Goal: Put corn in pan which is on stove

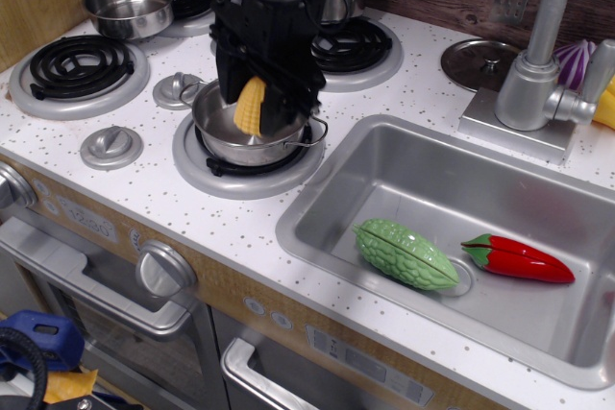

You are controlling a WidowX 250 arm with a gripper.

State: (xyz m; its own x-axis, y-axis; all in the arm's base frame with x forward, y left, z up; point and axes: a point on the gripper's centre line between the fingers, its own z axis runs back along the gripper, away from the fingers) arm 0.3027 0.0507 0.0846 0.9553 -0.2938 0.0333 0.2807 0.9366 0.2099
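Your black gripper point(258, 108) was clamped on the one stubby yellow corn cob point(250, 107); the cob hung over the one shallow steel pan point(252, 137) with its wire loop handle, long axis near upright, top tipped slightly right; the pan sat on the front right burner of the white speckled stove point(144, 165); you had four coil burners; one green gourd point(405, 254) and one red pepper point(519, 258) lay in the steel sink point(404, 180).

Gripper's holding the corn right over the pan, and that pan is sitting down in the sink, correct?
Not quite. The gripper does hold the corn over the pan, but observation.image shows the pan on the stove's front burner, beside the sink, not in it.
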